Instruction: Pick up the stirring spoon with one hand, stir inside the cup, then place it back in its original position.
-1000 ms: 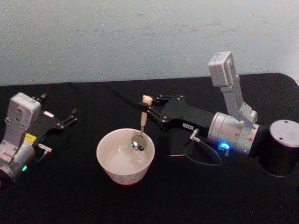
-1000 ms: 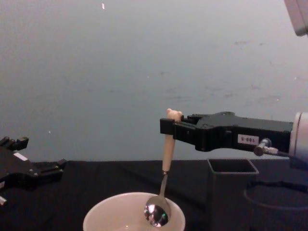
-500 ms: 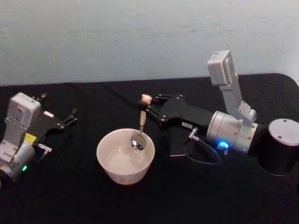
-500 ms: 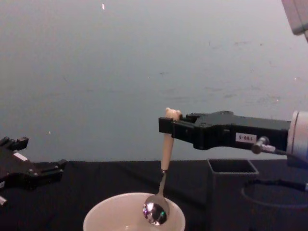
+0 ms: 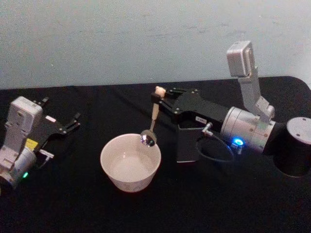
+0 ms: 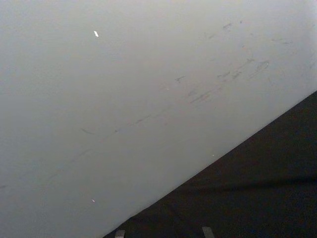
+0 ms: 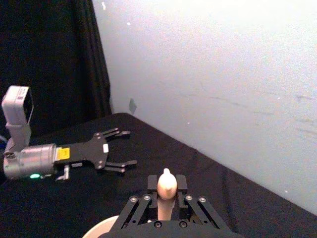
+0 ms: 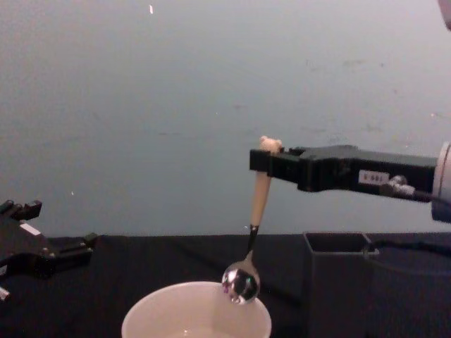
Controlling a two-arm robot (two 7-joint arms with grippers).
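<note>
Raised clear of the cup (image 5: 129, 182), the stirring spoon (image 5: 152, 122), clenched in the right tool (image 5: 164, 98), seems ready for the holder (image 5: 187, 145); left tool (image 5: 62, 110) idles, released.

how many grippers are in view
2. The left gripper sits open at the table's left side; the right gripper holds the stirring spoon just over the cup's rim. None seems hidden.

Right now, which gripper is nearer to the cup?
Right. The right gripper holds the stirring spoon just above the cup's far rim; the left gripper sits open, well off to the cup's left.
</note>
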